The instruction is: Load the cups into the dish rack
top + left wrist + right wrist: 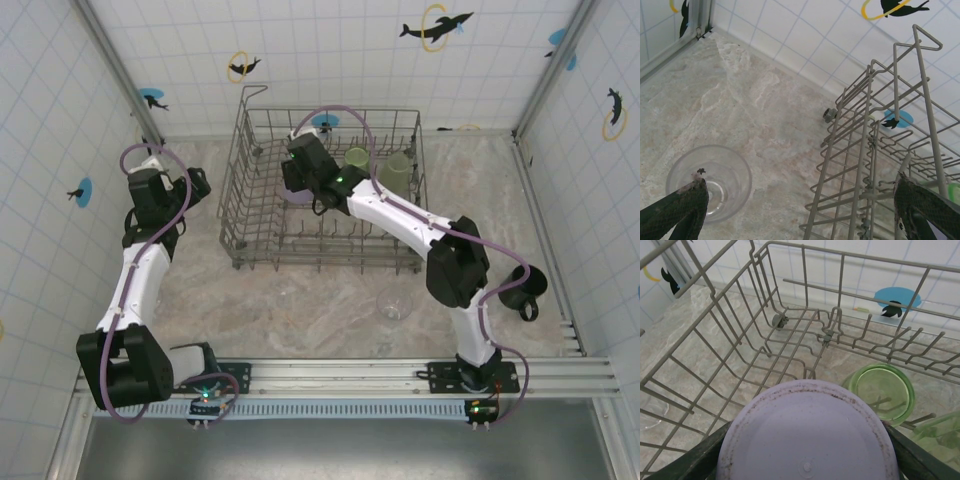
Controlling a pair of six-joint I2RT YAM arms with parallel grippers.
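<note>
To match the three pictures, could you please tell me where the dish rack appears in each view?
Top external: the dish rack stands in the middle, toward the far wall.
Left wrist: the dish rack takes the right half, seen from outside.
Right wrist: the dish rack is seen from inside, its wires crossing the picture.
Shared landmark: the blue dolphin sticker on the far wall behind it.

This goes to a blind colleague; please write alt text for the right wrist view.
The right gripper holds a lavender tumbler, base toward the camera, inside the grey wire dish rack. A light-green tumbler sits in the rack just to its right.
</note>
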